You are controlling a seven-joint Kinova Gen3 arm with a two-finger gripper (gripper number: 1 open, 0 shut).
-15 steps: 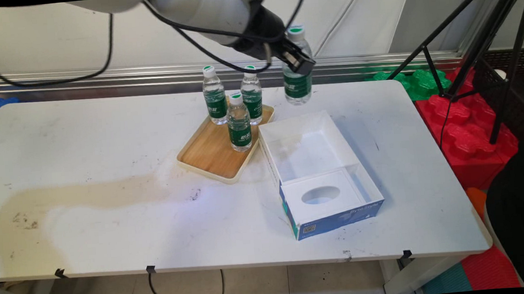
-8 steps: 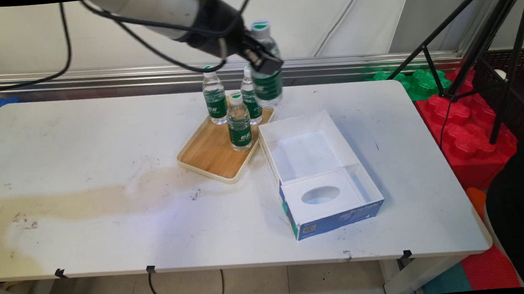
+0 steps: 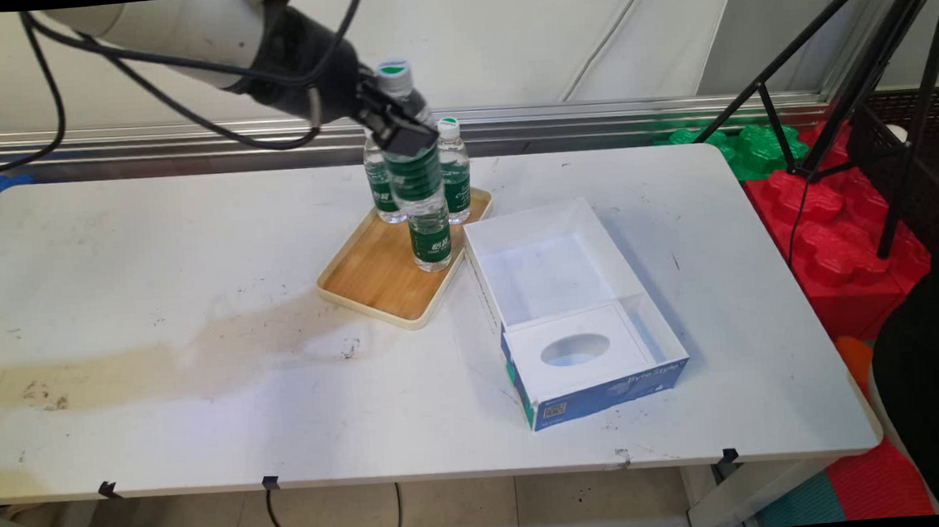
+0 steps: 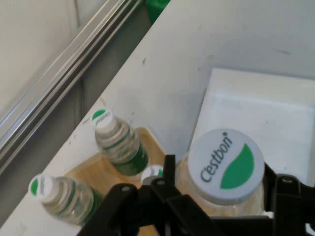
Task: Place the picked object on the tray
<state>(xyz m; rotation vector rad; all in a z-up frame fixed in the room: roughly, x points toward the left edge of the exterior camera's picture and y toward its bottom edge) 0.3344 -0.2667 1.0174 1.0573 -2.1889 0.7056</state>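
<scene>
Overhead, the black gripper (image 3: 394, 132) clamps a Cestbon water bottle (image 3: 414, 176) upright above the wooden tray (image 3: 372, 283), where three bottles stand; an open white box (image 3: 570, 289) lies at four o'clock.

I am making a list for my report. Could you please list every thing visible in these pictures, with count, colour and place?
held bottle: one, clear with green label, white-green cap, in the air above the tray.
standing bottles: three, same kind, upright on the tray's far end.
tray: one, wooden with cream rim, table's middle, left of the box.
box: one, open, white inside, blue sides, right of the tray.
table: one, white, with brownish stain at left.
foam blocks: red and green, on the floor at right.
tripod: one, black, at right.
gripper: one, black, clamped on the held bottle.
</scene>
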